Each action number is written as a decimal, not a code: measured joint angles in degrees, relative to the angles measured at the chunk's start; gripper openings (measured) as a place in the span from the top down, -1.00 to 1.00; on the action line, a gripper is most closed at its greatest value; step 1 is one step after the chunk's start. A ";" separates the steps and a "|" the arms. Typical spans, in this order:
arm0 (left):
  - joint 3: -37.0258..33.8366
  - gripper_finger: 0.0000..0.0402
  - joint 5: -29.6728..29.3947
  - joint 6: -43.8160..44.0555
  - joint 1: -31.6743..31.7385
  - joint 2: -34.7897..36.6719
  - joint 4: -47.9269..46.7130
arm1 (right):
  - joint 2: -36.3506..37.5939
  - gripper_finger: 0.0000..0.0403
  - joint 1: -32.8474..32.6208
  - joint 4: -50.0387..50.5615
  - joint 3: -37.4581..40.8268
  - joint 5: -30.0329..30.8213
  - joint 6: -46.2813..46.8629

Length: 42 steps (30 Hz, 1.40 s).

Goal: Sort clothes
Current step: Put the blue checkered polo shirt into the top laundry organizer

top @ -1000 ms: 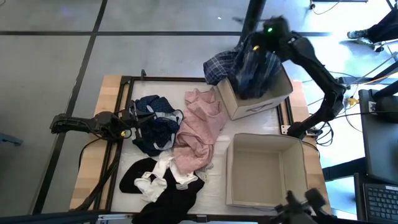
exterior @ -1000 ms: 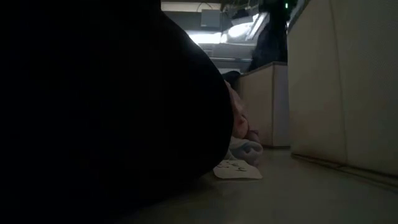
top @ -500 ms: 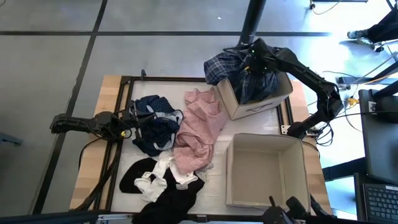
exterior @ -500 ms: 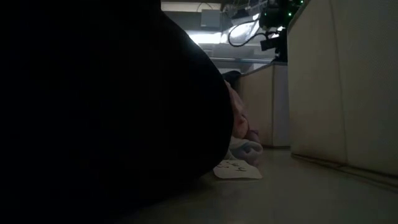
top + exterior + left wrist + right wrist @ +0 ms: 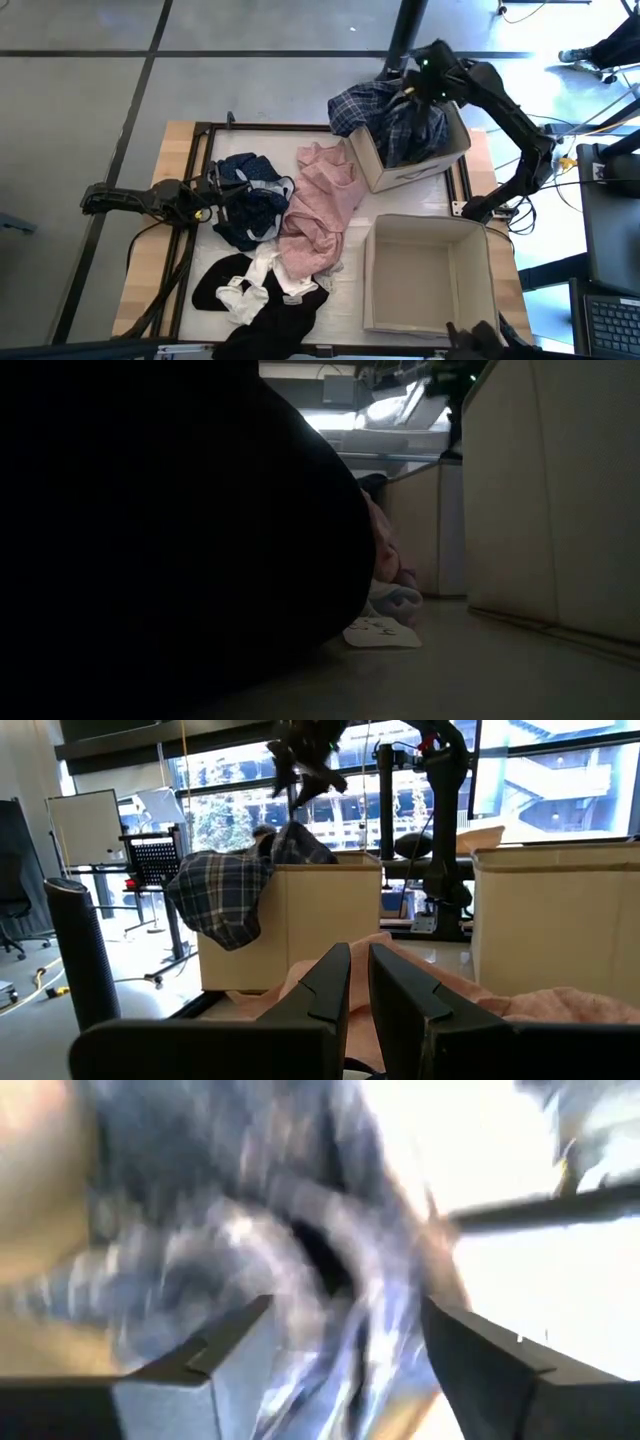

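plaid blue-white cotton shirt (image 5: 385, 112) lies draped in the tan cardboard box (image 5: 408, 170) at two o'clock on the desk, directly under the right claw (image 5: 418, 78), fingers wide and empty; left claw (image 5: 222, 188) nearly closed at nine o'clock.

Count of what is on the table

Two cardboard boxes (image 5: 408, 150) (image 5: 430, 275); one plaid shirt (image 5: 385, 115), one navy garment (image 5: 250, 195), one pink garment (image 5: 320, 210), a black piece (image 5: 260, 310), small white pieces (image 5: 250, 285); two arms.

High view evenly lit; low view v. dark; right wrist view motion-blurred, window glare.
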State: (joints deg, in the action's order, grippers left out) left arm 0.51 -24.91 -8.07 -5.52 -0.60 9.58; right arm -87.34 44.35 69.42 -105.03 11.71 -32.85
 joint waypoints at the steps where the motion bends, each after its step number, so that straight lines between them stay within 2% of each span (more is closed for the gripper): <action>1: 0.00 0.85 0.02 -0.18 0.00 -0.02 0.00 | 0.01 -0.31 -0.70 -3.29 -0.12 -2.09 -0.13; 5: 0.00 0.85 0.00 -0.36 0.00 0.00 0.10 | -0.74 -0.36 -4.33 -17.58 2.71 -10.10 -0.34; 8: 0.00 0.85 0.00 -0.64 0.00 0.00 0.11 | -3.07 -0.36 -7.73 -24.19 5.55 -11.78 -1.15; 15: 0.00 0.85 0.00 -0.37 0.00 0.00 0.09 | -10.98 -0.36 -12.86 -26.19 6.51 -5.22 -7.23; 23: 0.00 0.85 0.00 -0.29 -0.02 0.00 0.07 | -14.33 -0.32 -13.62 -24.54 6.51 1.72 -9.87; 28: 0.00 0.85 0.01 -0.58 -0.01 -0.01 0.07 | -14.26 0.03 -13.59 -24.34 6.51 1.79 -10.00; 36: 0.00 0.85 0.00 -0.75 0.00 0.00 0.04 | -13.93 0.89 -13.59 -25.26 6.51 3.25 -11.44; 38: 0.00 0.85 0.00 -0.75 -0.02 0.00 0.04 | -13.18 0.95 -13.59 -25.93 6.51 3.32 -12.35; 42: 0.00 0.85 0.01 -0.75 -0.01 -0.01 0.03 | -11.35 0.90 -13.63 -24.10 3.51 4.73 -12.61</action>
State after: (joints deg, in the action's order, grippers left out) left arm 0.51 -24.89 -8.82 -5.53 -0.61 9.62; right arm -98.68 30.72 45.32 -101.53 16.43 -45.46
